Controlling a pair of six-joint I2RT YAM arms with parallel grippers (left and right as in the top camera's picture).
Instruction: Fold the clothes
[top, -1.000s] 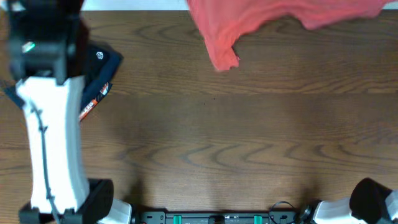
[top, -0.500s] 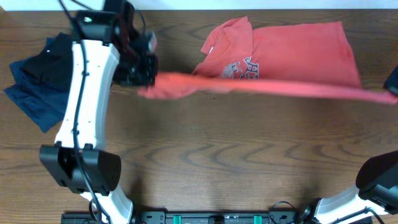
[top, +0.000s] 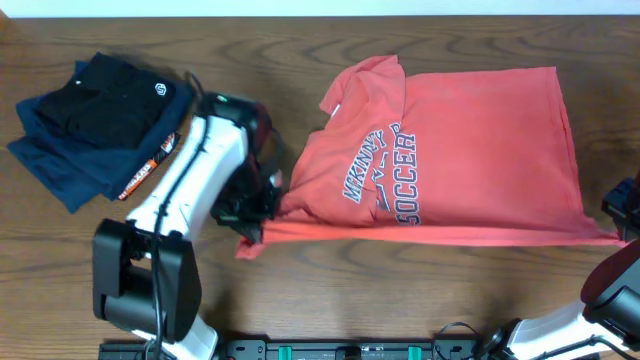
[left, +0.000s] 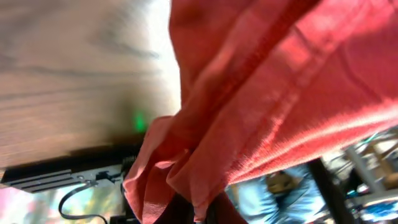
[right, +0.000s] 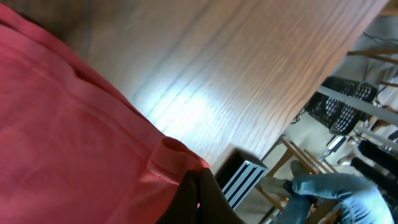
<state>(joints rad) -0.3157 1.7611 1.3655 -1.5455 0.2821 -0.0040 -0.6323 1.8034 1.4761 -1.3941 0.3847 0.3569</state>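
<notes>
The T-shirt (top: 470, 150) has dropped flatter since the earlier frame and lies lettering-up, right of the folded navy garments (top: 85, 130). The left gripper (top: 262, 213), nearer those garments, pinches one hem corner. The right gripper (top: 623, 215), farthest from them, pinches the other.

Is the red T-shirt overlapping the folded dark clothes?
No: the T-shirt lies apart, to the right of the dark folded clothes, with bare table and the left arm between.

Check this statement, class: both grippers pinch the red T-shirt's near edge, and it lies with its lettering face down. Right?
Not quite: the overhead view shows the T-shirt lying lettering face up. The left gripper and right gripper do pinch its near edge.
</notes>
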